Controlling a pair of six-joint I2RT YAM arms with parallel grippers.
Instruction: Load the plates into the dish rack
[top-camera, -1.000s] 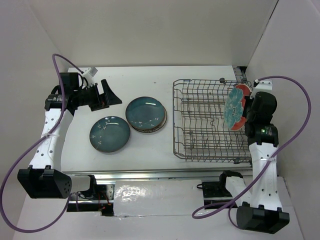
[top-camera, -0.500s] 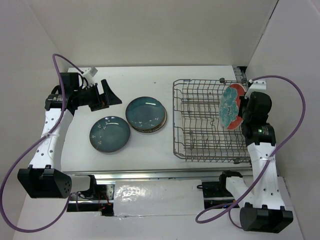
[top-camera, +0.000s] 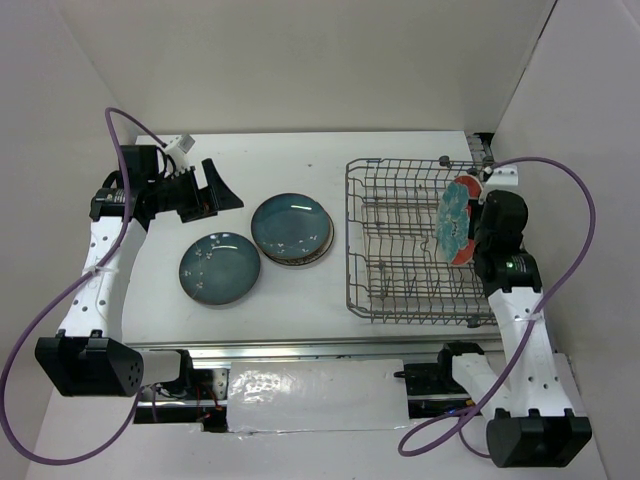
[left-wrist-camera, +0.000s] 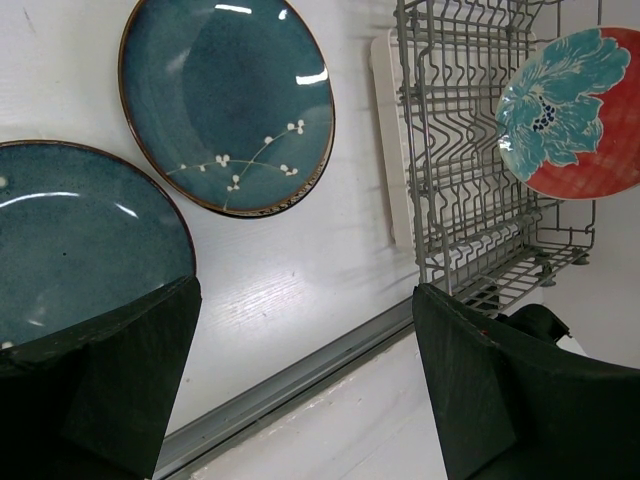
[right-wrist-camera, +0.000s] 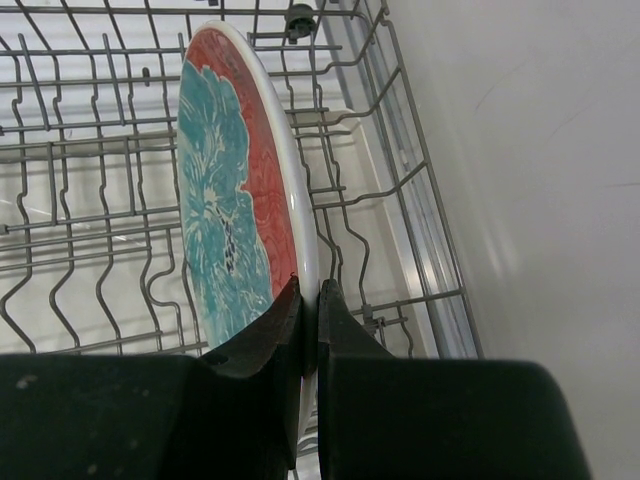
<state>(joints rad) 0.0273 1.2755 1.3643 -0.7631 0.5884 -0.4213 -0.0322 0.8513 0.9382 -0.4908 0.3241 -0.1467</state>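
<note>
Red plate (top-camera: 455, 222): stands on edge and upright over the right side of the dish rack, toward the counter's far right corner. Its turquoise flower faces left. Whether it touches the wires cannot be told.
Right gripper (right-wrist-camera: 308, 290): clenched on the red plate's rim, one finger on each face.
Dish rack (top-camera: 400, 240): sits by the counter's right edge.
Teal plates (top-camera: 220, 267): two lie flat left of the counter's middle, apart from the rack. The one nearer the rack rests on a cream plate (top-camera: 298, 263), of which only the rim shows.
Left gripper (top-camera: 222, 190): released, fingers spread wide, grasping nothing, near the far left corner.
</note>
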